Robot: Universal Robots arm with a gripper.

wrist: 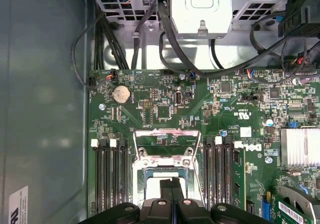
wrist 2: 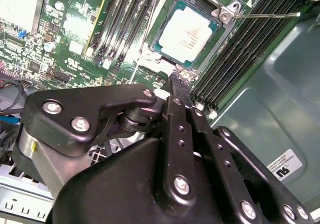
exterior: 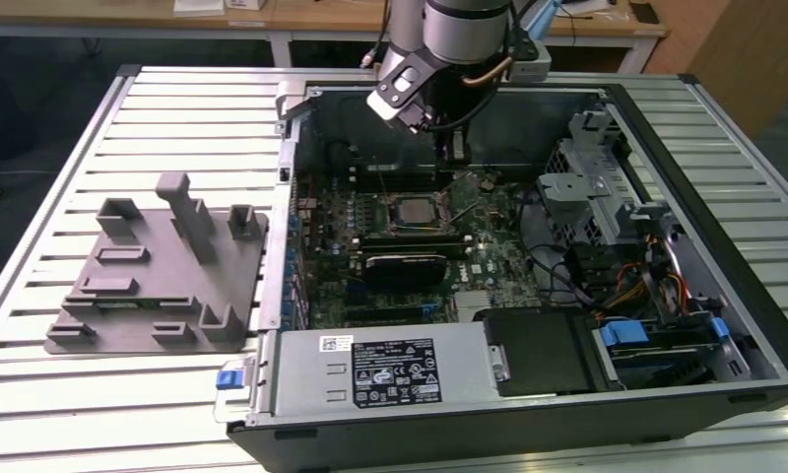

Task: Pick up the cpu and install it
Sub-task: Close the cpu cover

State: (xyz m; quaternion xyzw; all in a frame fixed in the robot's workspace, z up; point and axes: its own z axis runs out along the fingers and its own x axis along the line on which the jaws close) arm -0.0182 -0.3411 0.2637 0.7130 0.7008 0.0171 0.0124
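Note:
The cpu (wrist 2: 189,32) is a small square chip with a silvery top. It lies flat in the open socket of the green motherboard (wrist 2: 75,43) in the second wrist view, and in the exterior view the cpu (exterior: 414,210) sits mid-board. My gripper (wrist 2: 179,83) hangs just above the socket's edge beside the chip, its black fingers shut together with nothing between them. In the first wrist view the gripper (wrist: 171,186) is over the socket, covering the chip, and the metal load plate (wrist: 167,143) stands folded open. The gripper (exterior: 449,148) reaches into the case from the far side.
The open computer case (exterior: 657,394) holds memory slots (wrist: 111,174), a heatsink (wrist: 300,146), black cables (wrist: 170,38) and a drive cage (exterior: 598,197). A grey fixture plate with upright posts (exterior: 158,286) lies on the slatted table at the exterior view's left.

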